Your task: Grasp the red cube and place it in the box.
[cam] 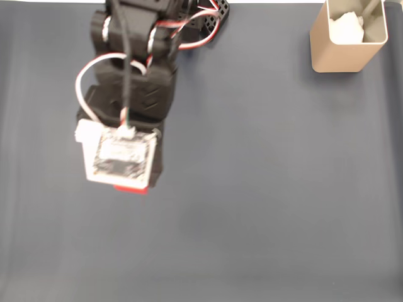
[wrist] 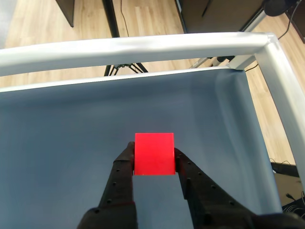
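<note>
In the wrist view the bright red cube [wrist: 153, 153] sits squeezed between the two black fingers of my gripper [wrist: 153, 157], which is shut on it above the grey mat. In the fixed view just a red sliver of the cube [cam: 131, 189] peeks out below the wrist camera board, with the arm covering the rest. The beige box [cam: 343, 53] stands at the top right corner of the mat, far to the right of the gripper, with something white inside it.
A dark grey mat [cam: 264, 189] covers the table. In the wrist view a white frame rail [wrist: 143, 45] borders the mat at its far edge and right side, with wooden floor beyond. The arm's base and cables [cam: 189, 25] sit at the top.
</note>
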Available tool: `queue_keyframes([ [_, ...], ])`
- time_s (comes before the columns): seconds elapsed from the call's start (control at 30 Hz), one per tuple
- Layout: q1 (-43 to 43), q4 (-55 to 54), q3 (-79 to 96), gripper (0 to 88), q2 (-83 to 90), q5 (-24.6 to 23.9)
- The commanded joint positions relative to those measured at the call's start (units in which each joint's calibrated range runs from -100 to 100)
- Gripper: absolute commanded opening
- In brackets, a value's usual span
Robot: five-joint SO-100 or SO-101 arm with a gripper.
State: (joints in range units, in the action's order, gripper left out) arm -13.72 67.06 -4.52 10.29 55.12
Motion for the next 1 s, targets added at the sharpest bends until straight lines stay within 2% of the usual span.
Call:
queue_keyframes([
  [0.0, 2.1, -0.3, 1.7, 0.2, 6.2, 0.7],
  [0.97, 28.9, 4.0, 17.7, 0.2, 28.4, 1.7],
])
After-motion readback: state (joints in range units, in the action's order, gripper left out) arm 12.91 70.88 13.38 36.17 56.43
